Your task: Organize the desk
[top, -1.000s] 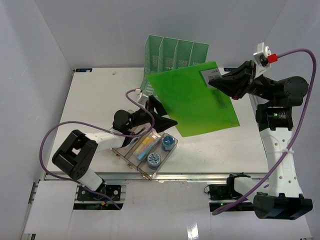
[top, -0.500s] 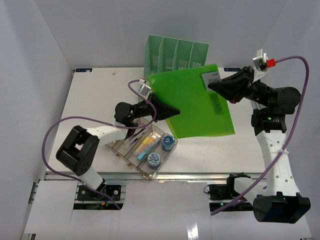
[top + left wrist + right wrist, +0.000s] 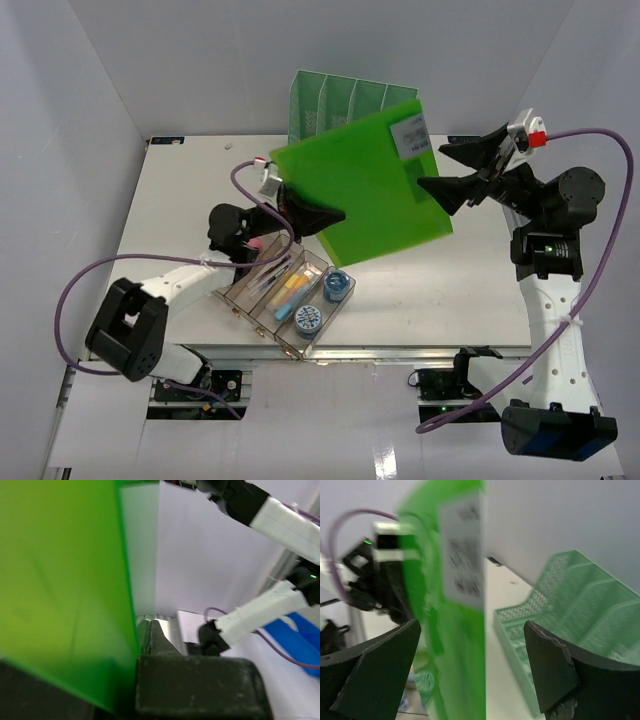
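A bright green folder (image 3: 365, 185) with a white label (image 3: 410, 133) hangs tilted above the white desk (image 3: 180, 200), in front of the green file rack (image 3: 350, 100). My left gripper (image 3: 335, 213) is shut on the folder's lower left edge. In the left wrist view the folder (image 3: 60, 580) fills the left side beside the closed left gripper (image 3: 150, 625). My right gripper (image 3: 437, 168) stands open at the folder's right edge. In the right wrist view the folder (image 3: 427, 605) stands inside the wide gap of the right gripper (image 3: 471, 625), and neither finger touches it.
A clear compartmented tray (image 3: 262, 322) near the front edge holds pens and two blue rolls (image 3: 337, 285). The file rack (image 3: 570, 605) stands at the back, just behind the folder. Grey-white walls enclose the desk on three sides.
My left gripper has shut on the folder's left edge and raised it. My right gripper has opened and let go of the folder. The folder has shifted left and back toward the rack.
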{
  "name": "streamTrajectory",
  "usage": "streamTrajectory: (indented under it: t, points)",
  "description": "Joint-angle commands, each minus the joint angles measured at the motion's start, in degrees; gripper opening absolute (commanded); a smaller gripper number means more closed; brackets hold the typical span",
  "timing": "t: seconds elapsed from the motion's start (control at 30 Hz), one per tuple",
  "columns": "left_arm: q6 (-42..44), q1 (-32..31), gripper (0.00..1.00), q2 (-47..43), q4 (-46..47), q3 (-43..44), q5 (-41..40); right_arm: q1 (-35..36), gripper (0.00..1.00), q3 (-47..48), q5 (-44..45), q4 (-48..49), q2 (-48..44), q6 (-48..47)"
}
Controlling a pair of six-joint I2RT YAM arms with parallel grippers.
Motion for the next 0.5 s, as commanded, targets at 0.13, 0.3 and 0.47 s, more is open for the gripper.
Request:
streamTrajectory:
  t: [0.13,0.3,0.47]
  points:
    - [25.08,4.62,0.00,-9.68,-32.59,9.77,-24.95,-6.98,0.90,-14.53,23.70,-9.48,-10.01,-16.75]
    - [31.42,4.55,0.00,-4.54,-41.80,20.15,-38.09,-7.20,0.90,-28.29,23.28,-7.90,-13.53,-19.60]
    - [35.17,4.57,0.00,-0.88,-44.08,24.31,-45.66,-10.33,0.90,-37.79,20.56,-0.72,-18.44,-19.59]
